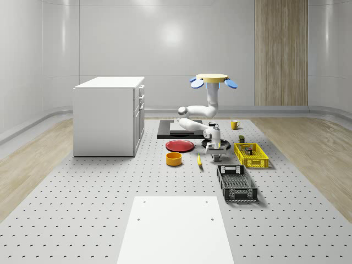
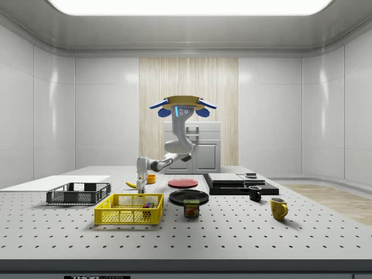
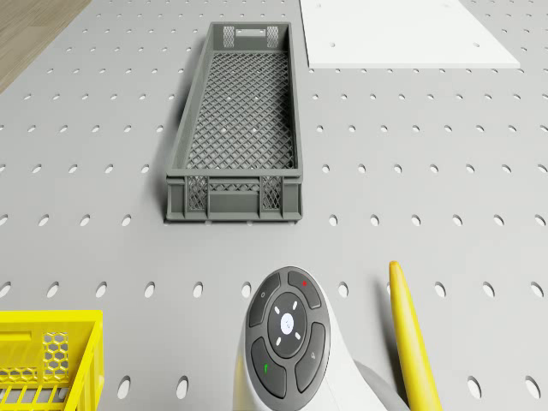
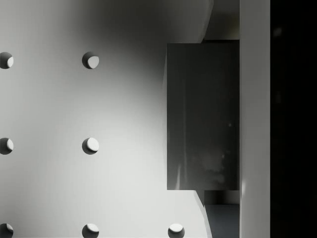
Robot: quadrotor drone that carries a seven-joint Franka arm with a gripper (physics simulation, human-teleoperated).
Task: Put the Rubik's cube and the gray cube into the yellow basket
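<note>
The drone (image 1: 212, 78) hovers above the tabletop (image 1: 82, 209) with its tool (image 1: 215, 155) down at the gray cube (image 4: 203, 116) beside the basket (image 1: 258, 163), grip state I cannot tell; next seems a firm grasp, lift and carry, the Rubik's cube (image 2: 148, 205) apparently inside already.

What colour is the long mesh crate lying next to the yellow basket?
Dark gray; the long mesh plastic crate shows best in the drone view.

The drone (image 1: 212, 79) hovered well above the bench (image 1: 99, 209). Its white arm (image 1: 201, 113) hung down from the body, bent back in an elbow, then reached forward and down. The end effector (image 1: 214, 155) pointed straight down, its fingertips at the bench surface.
</note>
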